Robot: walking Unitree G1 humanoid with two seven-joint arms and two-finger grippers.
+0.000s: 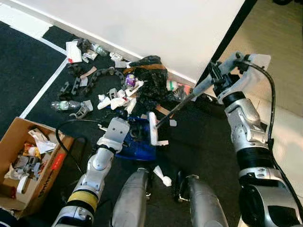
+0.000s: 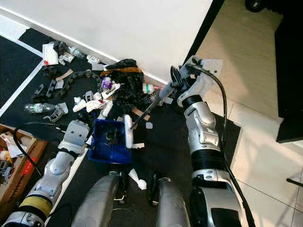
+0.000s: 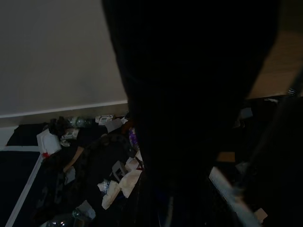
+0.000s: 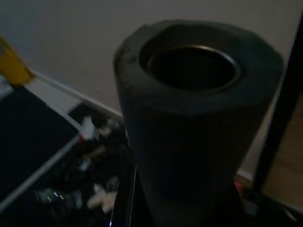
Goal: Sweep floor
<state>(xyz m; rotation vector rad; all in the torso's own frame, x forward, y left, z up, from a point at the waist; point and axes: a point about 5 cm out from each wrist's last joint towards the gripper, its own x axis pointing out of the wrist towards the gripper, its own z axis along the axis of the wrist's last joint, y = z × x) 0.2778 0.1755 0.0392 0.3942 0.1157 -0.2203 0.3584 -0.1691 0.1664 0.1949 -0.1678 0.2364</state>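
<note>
While the left gripper grips the blue dustpan, the raised right gripper's jaws clamp the broom handle.

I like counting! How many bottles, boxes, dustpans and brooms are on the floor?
Bottles: 2
Boxes: 1
Dustpans: 1
Brooms: 1
Total: 5

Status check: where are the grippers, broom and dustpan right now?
Right gripper shut on broom handle. Left gripper at blue dustpan, grip unclear. Litter pile ahead by wall.
</note>
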